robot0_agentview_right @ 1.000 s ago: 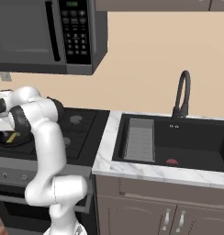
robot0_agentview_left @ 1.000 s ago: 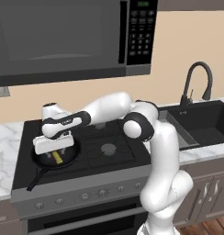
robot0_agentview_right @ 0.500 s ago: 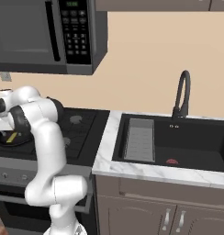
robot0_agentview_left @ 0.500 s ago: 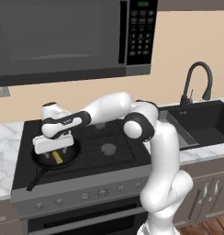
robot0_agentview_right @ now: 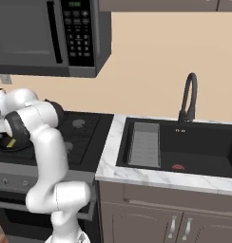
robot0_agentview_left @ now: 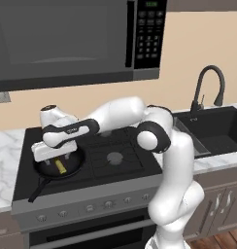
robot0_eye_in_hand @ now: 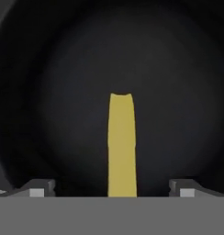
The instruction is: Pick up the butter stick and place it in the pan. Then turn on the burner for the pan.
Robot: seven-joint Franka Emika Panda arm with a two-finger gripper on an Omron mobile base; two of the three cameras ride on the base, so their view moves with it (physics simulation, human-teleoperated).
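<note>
1. Tool (robot0_agentview_left: 59, 156) just above the pan (robot0_agentview_left: 76, 168), fingers spread wide with nothing between the pads; two dark fingertips (robot0_eye_in_hand: 38, 188) well apart from the butter stick (robot0_eye_in_hand: 121, 147) in the hand view.
2. Butter stick lying flat on the black floor of the pan, near the middle, free of the fingers (so placing looks done, as a judgement).
3. Pan sitting on the front left burner of the cooktop (robot0_agentview_left: 115, 158), long handle (robot0_agentview_left: 39, 188) pointing toward the front edge and the row of knobs (robot0_agentview_left: 86, 208).
4. Step in hand, probably: leaving the pan and going to the knob for this burner.
5. For doing it well: lift straight up from the pan first, no sideways sweep, to avoid catching the rim or dragging the butter.
6. Then down in front of the pan, past the handle without touching it.
7. Choose the knob belonging to the pan's burner (all knobs look alike; which one it is, cannot tell from here).
</note>
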